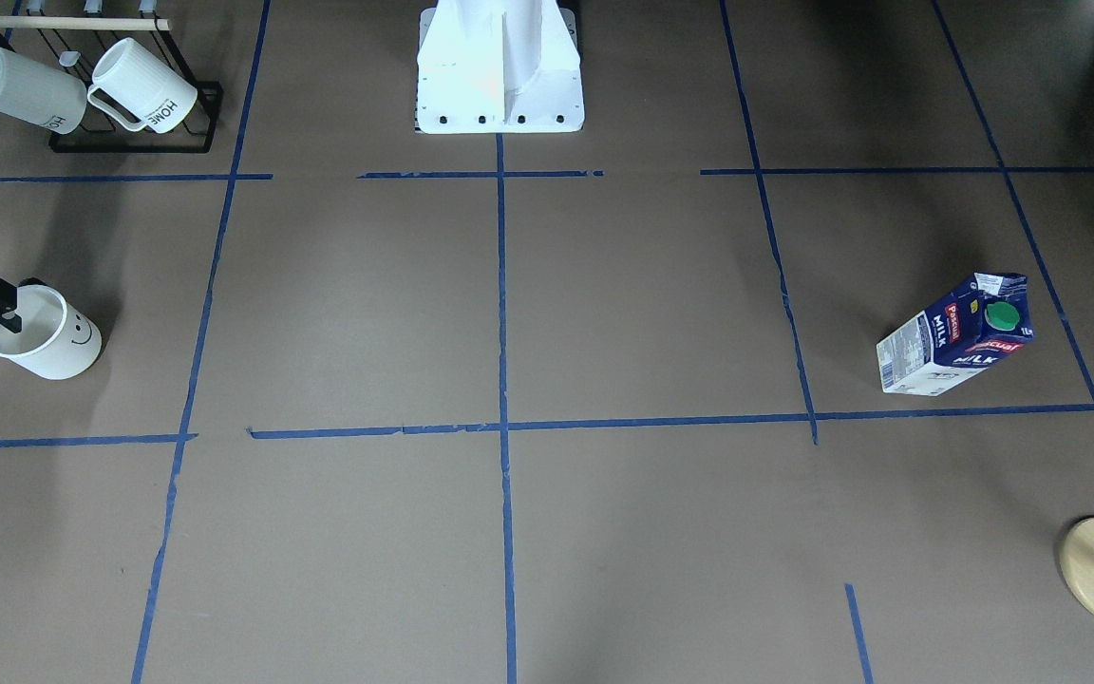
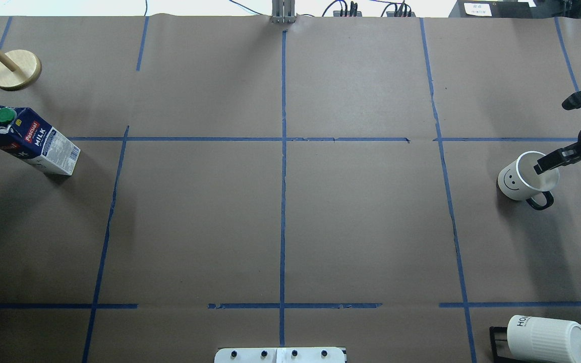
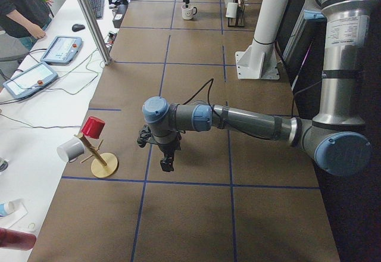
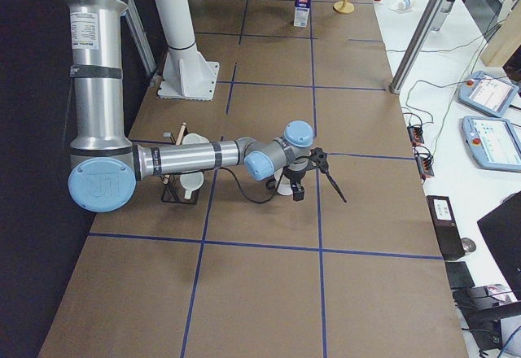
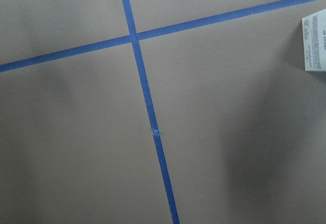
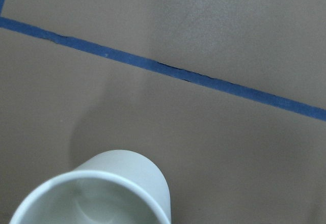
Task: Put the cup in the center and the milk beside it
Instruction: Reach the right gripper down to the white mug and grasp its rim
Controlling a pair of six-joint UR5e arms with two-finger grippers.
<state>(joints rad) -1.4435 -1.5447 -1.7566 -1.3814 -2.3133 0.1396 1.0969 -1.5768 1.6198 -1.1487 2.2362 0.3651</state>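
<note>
- While cup (image 2: 515, 181) sits by table's (image 2: 371, 227) right edge, right end effector (image 2: 553, 136) is spread, one finger inside rim, likely for wall pinch.
- For left end effector (image 3: 167, 165), cannot tell.

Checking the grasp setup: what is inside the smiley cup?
One finger of the right gripper sits in the opening of the cup. The white interior otherwise looks empty in the wrist view, though part is out of frame.
</note>
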